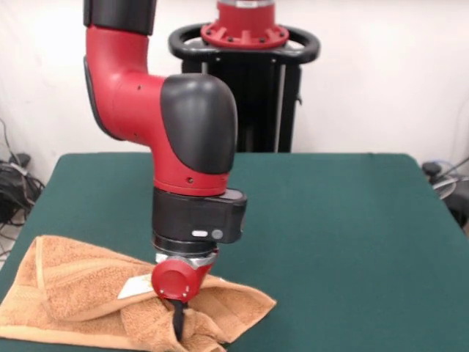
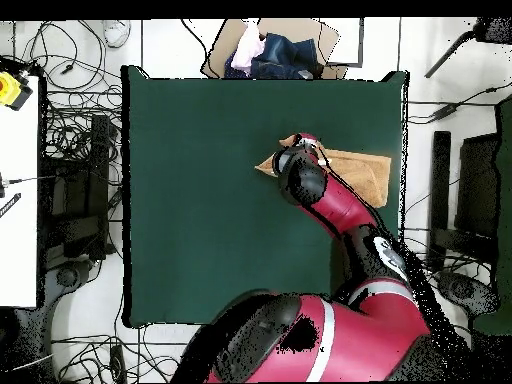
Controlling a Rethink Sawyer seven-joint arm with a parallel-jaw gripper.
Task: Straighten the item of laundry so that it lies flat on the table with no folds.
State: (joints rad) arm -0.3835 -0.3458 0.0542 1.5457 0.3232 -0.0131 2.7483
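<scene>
The green surface (image 1: 352, 220) was mostly bare. The towel (image 1: 66, 293) lay at its front-left corner in the front view, still doubled, with a rumpled flap bunched under the arm (image 1: 192, 132). Flattening looked barely begun; the folds remained to be drawn out. The jaws (image 1: 179, 323) dipped into the bunched cloth; whether they pinched it I could not tell.
</scene>
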